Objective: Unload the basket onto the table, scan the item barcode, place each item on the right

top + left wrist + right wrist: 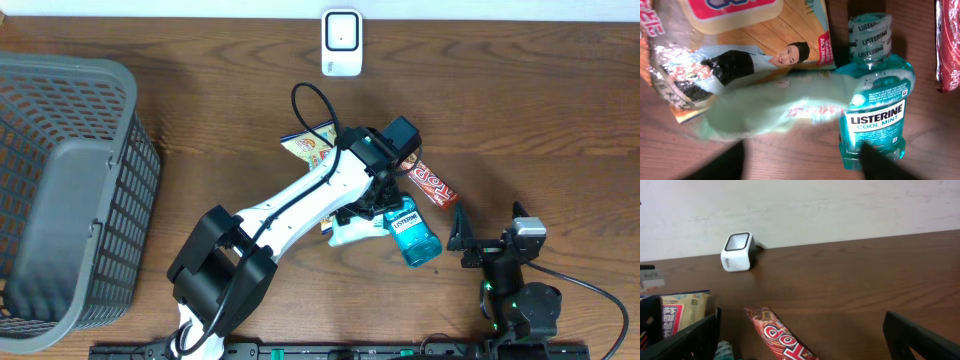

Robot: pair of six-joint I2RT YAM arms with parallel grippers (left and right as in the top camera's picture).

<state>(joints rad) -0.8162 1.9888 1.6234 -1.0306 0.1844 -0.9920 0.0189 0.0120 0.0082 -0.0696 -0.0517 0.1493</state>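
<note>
The white barcode scanner (342, 42) stands at the table's far edge, also in the right wrist view (737, 251). My left gripper (375, 205) hovers over a cluster of items and is open, its dark fingertips (725, 165) wide apart. Just ahead of them a blurred pale green packet (765, 110) falls past a printed snack bag (740, 55). A teal Listerine bottle (875, 100) lies by the right fingertip. My right gripper (490, 225) is open and empty near the front right. A red TOP packet (782, 337) lies on the table ahead and to the left of its fingers.
A grey mesh basket (60, 190) fills the left side of the table. The snack bag (310, 145), red packet (433, 184) and mouthwash bottle (413, 232) crowd the centre under the left arm. A black cable loops above the arm (310, 100).
</note>
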